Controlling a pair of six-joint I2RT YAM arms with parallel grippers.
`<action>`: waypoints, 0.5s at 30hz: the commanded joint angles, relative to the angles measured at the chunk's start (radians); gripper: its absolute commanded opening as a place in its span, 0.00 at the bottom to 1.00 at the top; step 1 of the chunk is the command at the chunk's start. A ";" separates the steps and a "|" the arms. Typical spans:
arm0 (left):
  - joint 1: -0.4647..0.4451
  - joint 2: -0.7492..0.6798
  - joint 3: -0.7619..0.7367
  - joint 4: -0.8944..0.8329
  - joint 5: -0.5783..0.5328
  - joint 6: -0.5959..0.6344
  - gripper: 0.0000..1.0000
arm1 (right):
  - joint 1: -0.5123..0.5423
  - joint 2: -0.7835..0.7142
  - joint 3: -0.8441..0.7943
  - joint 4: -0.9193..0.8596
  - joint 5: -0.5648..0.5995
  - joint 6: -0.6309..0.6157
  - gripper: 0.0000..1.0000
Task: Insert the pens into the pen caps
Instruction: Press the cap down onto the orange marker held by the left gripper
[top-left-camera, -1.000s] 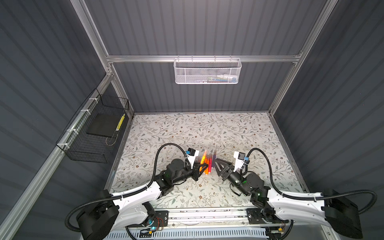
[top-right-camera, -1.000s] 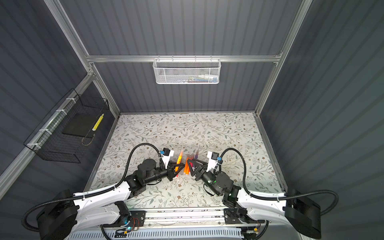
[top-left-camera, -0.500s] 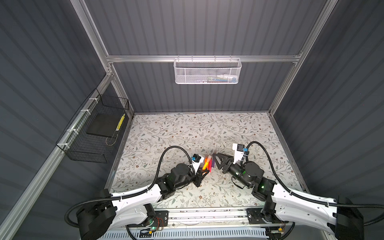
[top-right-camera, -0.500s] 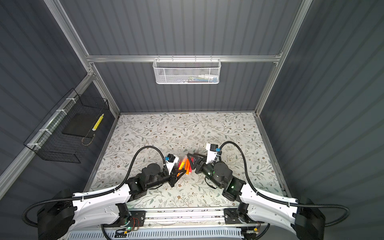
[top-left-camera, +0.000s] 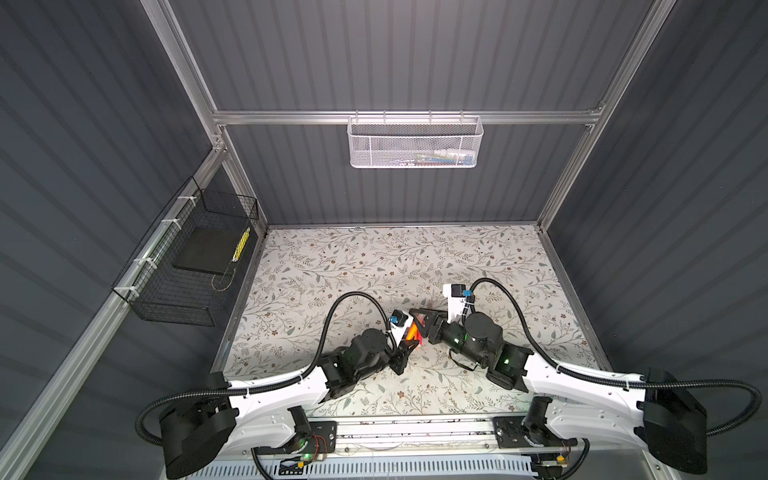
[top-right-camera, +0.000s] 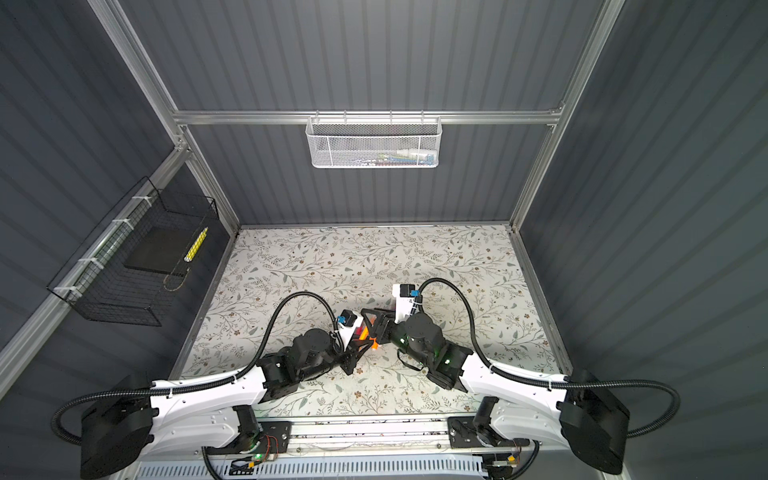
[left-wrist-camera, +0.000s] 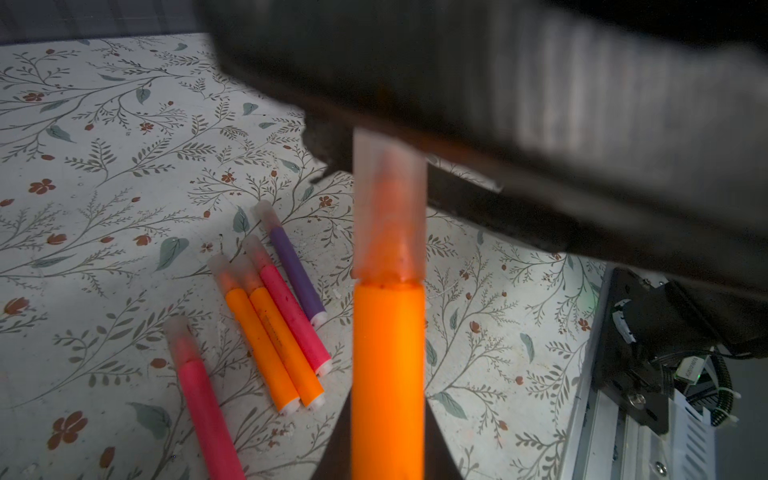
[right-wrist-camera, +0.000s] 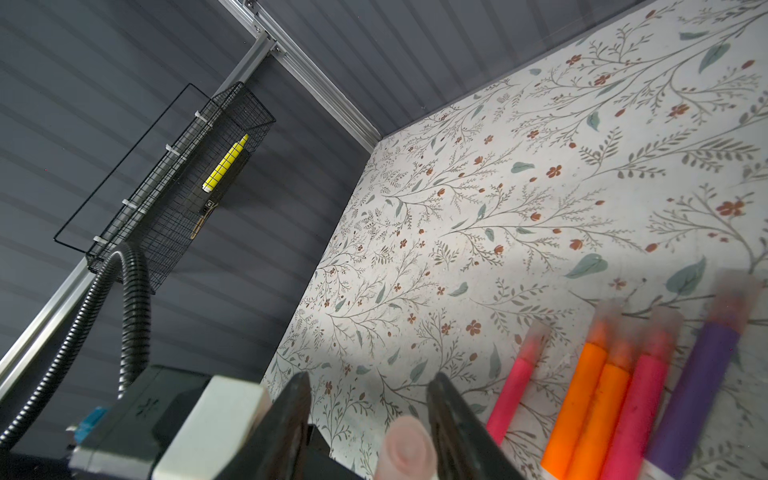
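My left gripper (left-wrist-camera: 388, 451) is shut on an orange pen (left-wrist-camera: 388, 374), and a translucent pen cap (left-wrist-camera: 388, 208) sits over the pen's tip. The right gripper (right-wrist-camera: 370, 386) is open. The end of that cap (right-wrist-camera: 405, 451) lies between its jaws, close to one finger and clear of the other. In both top views the two grippers meet near the table's middle front, left (top-left-camera: 409, 347) and right (top-left-camera: 419, 322). Several capped pens lie side by side on the table below: two pink (left-wrist-camera: 208, 415) (left-wrist-camera: 295, 316), two orange (left-wrist-camera: 262, 345), one purple (left-wrist-camera: 297, 276).
A black wire basket (top-left-camera: 183, 266) on the left wall holds a yellow stick (top-left-camera: 241, 245). A white mesh basket (top-left-camera: 415, 141) hangs on the back wall. An aluminium rail (top-left-camera: 415, 432) runs along the table's front edge. Both arms' cables arch over the floral table (top-left-camera: 374, 257).
The right gripper has swung in towards the left gripper and its jaws have narrowed around the cap end. The left gripper has shifted slightly with the orange pen, still shut on it.
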 joint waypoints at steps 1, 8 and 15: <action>-0.009 0.008 0.039 -0.022 -0.021 0.025 0.00 | -0.003 0.033 0.036 -0.005 -0.008 -0.003 0.45; -0.012 0.022 0.044 -0.020 -0.027 0.034 0.00 | -0.001 0.063 0.046 -0.006 -0.006 -0.011 0.23; -0.011 0.032 0.082 -0.037 -0.082 0.031 0.00 | 0.009 0.082 0.021 0.010 -0.033 -0.018 0.00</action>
